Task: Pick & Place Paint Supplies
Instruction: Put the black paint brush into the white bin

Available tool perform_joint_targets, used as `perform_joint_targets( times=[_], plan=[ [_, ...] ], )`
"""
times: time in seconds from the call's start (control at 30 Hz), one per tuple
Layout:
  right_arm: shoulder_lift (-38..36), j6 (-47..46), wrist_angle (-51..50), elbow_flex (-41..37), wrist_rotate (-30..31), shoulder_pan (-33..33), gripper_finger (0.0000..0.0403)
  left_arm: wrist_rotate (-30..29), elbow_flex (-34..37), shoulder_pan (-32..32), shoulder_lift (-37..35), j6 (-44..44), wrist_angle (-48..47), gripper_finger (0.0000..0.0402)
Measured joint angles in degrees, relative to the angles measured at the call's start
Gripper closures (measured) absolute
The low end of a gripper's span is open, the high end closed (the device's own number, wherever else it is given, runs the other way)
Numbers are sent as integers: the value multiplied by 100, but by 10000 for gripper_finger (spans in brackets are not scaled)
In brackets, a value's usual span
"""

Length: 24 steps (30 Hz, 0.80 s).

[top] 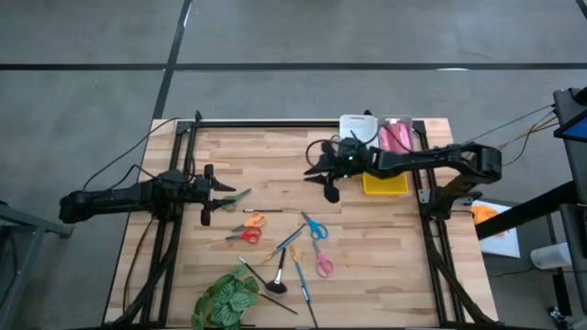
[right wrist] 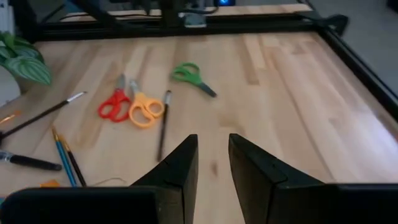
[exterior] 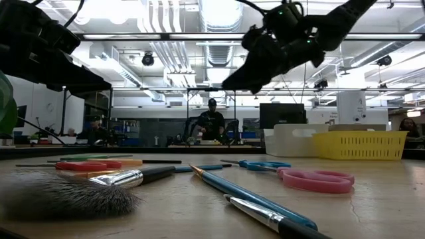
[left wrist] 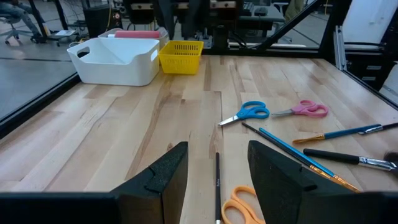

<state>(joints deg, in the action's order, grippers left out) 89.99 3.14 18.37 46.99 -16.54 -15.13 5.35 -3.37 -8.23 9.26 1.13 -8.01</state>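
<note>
Scissors lie flat on the wooden table: green (top: 237,197), orange (top: 254,221), red (top: 246,236), blue (top: 315,227) and pink (top: 323,264). Several thin brushes (top: 295,266) lie among them. Pink tubes (top: 396,137) lie in a clear bin at the far right. My right gripper (top: 316,167) hovers above the table's far middle, in front of the bins. It points toward the left edge, and its fingers (right wrist: 180,165) stand a little apart with nothing between them. My left gripper (top: 215,188) waits open at the left, just short of the green scissors.
A white bin (top: 358,128) and a yellow basket (top: 385,183) stand by the clear bin at the far right. A green leafy plant (top: 225,298) sits at the near edge. Bare wood lies between the scissors and the bins. People sit in the room beyond the table.
</note>
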Motion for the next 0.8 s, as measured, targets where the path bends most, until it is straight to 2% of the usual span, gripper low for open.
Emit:
perform_joint_targets(
  times=[0.27, 0.5, 0.8],
  plan=[
    [1253, -243, -75, 1106, 259, 550, 314, 1, 1, 1, 0, 0, 2, 232],
    [2186, -272, -913, 2161, 510, 868, 314, 1, 1, 0, 0, 0, 1, 232],
    [3133, -476, -1665, 3108, 625, 1050, 314, 2, 1, 0, -2, 0, 1, 232]
  ],
)
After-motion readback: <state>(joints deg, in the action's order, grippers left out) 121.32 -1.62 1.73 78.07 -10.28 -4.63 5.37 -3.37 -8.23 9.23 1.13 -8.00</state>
